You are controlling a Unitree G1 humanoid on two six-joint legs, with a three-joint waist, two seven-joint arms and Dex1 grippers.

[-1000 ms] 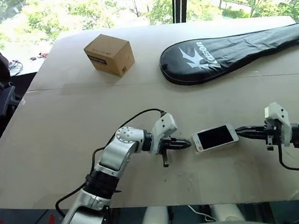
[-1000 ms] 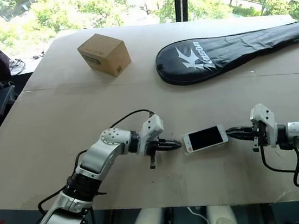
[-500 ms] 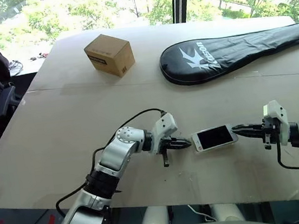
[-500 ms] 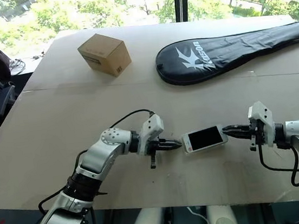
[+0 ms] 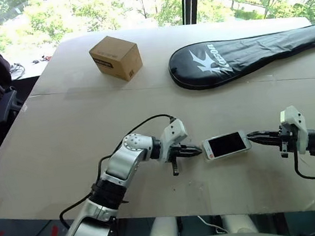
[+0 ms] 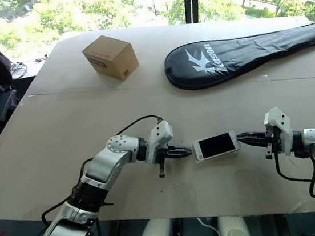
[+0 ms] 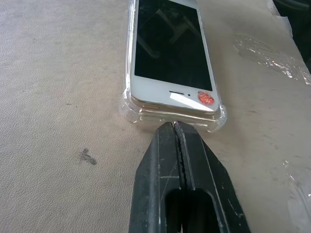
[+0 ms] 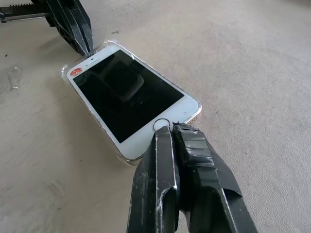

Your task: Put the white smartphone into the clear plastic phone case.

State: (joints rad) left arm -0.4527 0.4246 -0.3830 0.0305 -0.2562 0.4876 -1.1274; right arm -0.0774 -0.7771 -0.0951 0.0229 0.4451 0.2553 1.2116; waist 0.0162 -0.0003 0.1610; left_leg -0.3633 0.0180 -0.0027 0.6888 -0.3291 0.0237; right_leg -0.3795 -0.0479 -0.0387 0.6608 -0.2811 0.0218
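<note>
The white smartphone (image 5: 225,144) lies screen up on the table, inside the outline of the clear plastic phone case (image 7: 127,104), whose glinting corners stick out around it. Whether the phone sits fully down in the case I cannot tell. My left gripper (image 5: 199,151) is shut, its tip against the case's end by the phone's earpiece (image 7: 173,127). My right gripper (image 5: 250,136) is shut too, with its tip over the home-button end of the phone (image 8: 171,128). Neither gripper holds anything.
A cardboard box (image 5: 115,57) stands at the back left and a black racket cover (image 5: 247,55) lies at the back right. Scraps of clear tape (image 7: 262,48) lie on the table near the phone. The table's front edge (image 5: 215,211) runs just below the arms.
</note>
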